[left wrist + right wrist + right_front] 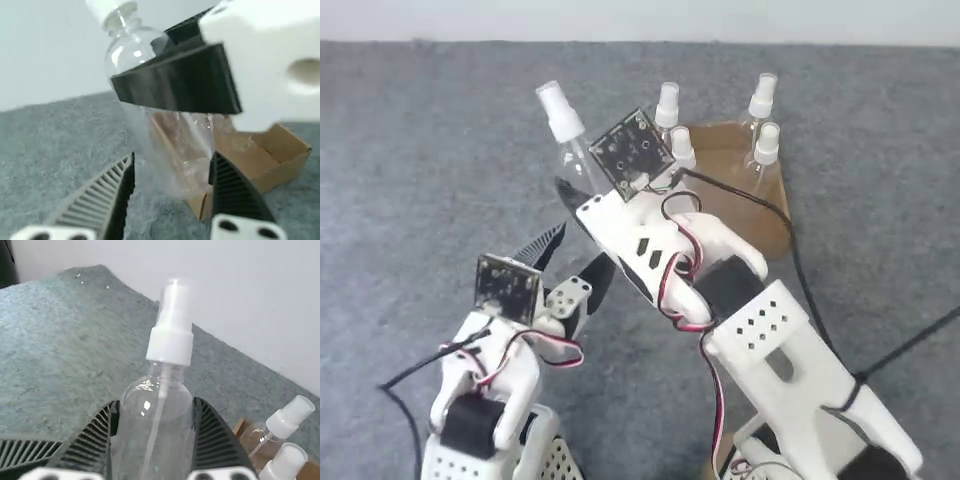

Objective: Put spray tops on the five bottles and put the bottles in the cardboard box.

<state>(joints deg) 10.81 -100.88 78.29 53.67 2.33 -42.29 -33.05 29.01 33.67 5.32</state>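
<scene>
The right claw [155,412] is clamped on a clear bottle [156,415], one ribbed black finger [100,435] on each side of its body just below the shoulder. The bottle's white spray top [171,330] is on and sticks out beyond the fingertips. In the high view the bottle [572,152] leans away from the arm's base, with its top end farthest from the robot. It is held in the air to the left of the far-left corner of the cardboard box [775,225], outside it.

The left claw [172,167] is open, fingers spread wide and holding nothing. It sits low, nearer the robot than the bottle, with its tips pointing toward the bottle's lower end. In the left wrist view the bottle's bottom shows between the two spread fingers, but I cannot tell whether they touch it. One black finger of the right claw crosses in front of the bottle's upper body there.

Four other bottles [767,142] stand upright in the box, each with a white spray top.

The box rests on a grey, short-pile carpet [420,150]. A plain white wall [620,18] runs along its far edge. Black cables [820,300] trail across the carpet on the right arm's side.
</scene>
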